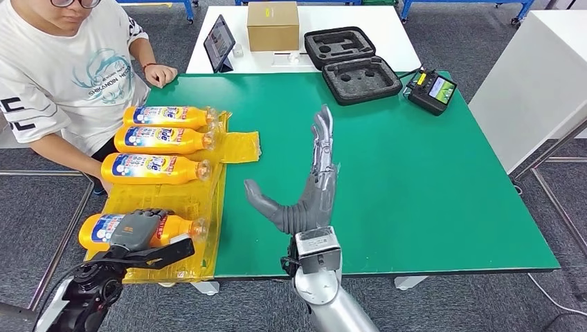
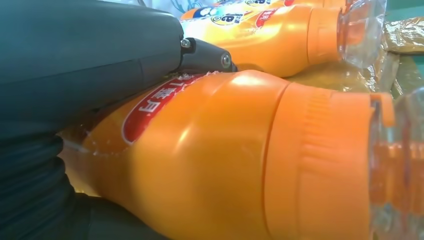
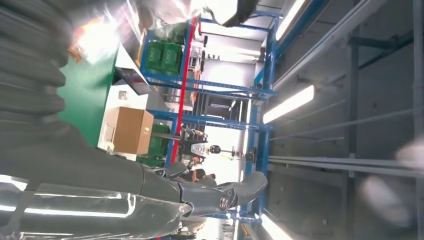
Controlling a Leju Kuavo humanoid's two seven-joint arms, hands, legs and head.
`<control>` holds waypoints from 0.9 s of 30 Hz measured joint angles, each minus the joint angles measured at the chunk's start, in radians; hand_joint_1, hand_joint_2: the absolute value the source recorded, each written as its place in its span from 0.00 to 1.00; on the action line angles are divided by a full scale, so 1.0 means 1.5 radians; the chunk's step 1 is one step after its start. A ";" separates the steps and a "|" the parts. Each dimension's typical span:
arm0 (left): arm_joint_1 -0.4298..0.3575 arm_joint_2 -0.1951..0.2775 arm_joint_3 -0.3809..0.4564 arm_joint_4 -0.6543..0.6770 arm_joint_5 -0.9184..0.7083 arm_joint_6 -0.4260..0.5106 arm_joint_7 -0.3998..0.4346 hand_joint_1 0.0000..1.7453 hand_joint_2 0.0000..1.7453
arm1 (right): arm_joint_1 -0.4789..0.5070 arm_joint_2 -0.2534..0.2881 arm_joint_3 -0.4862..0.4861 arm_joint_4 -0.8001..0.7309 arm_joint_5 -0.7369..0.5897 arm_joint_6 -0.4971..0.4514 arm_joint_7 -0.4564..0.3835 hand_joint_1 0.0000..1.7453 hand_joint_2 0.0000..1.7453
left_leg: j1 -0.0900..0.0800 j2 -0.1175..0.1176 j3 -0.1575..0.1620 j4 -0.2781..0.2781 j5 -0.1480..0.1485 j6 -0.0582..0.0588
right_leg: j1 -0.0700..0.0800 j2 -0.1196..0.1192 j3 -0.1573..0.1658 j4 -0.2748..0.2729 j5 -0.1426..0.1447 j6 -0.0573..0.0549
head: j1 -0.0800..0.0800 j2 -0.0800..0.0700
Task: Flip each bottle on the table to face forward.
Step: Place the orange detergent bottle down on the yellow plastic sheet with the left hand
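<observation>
Your nearest bottle (image 1: 138, 230) lies on its side on the yellow sheet (image 1: 181, 200) at the bench's (image 1: 429, 180) near left; your left hand (image 1: 137, 229) is open around its body. Three bottles (image 1: 163, 142) lie beyond, labels up. Your right hand (image 1: 308, 197) hangs spread wide and empty mid-bench, clear of the work

Four orange detergent bottles lie on their sides in a column along the table's left side, on crinkled yellow plastic, clear caps pointing right. The far bottle (image 1: 166, 116), second bottle (image 1: 165, 140) and third bottle (image 1: 154, 169) show blue-and-white labels facing up. The nearest bottle (image 1: 181, 227) lies apart, its label partly covered by grey fingers.
</observation>
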 joint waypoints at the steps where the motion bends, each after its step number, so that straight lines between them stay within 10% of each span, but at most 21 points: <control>1: 0.000 0.000 0.000 -0.001 0.004 -0.004 -0.003 0.00 1.00 | -0.001 0.000 0.002 0.003 0.000 0.000 0.000 0.00 1.00 | 0.000 0.000 0.000 0.000 0.000 0.000 | 0.000 0.000 0.000 0.000 0.000 0.000 | 0.000 0.000; 8: -0.012 -0.001 0.000 -0.002 0.077 -0.057 -0.035 0.00 1.00 | -0.009 -0.001 0.009 0.023 0.005 0.000 0.000 0.00 1.00 | 0.000 0.000 0.001 0.000 0.000 0.001 | 0.000 0.000 0.001 0.000 -0.001 0.001 | 0.000 0.000; 12: -0.013 -0.002 0.001 -0.001 0.099 -0.067 -0.041 0.00 0.00 | -0.010 -0.001 0.009 0.031 0.007 0.000 0.000 0.00 1.00 | 0.000 -0.003 0.001 0.000 0.000 0.001 | 0.000 -0.002 0.001 0.000 -0.001 0.001 | 0.000 0.000; 27: -0.028 -0.043 0.057 0.021 0.528 -0.260 -0.048 0.00 0.00 | -0.026 -0.004 0.023 0.087 0.011 0.000 0.000 0.00 1.00 | -0.001 -0.008 0.006 0.000 -0.001 0.002 | 0.000 -0.009 0.009 0.000 -0.004 0.001 | 0.000 0.000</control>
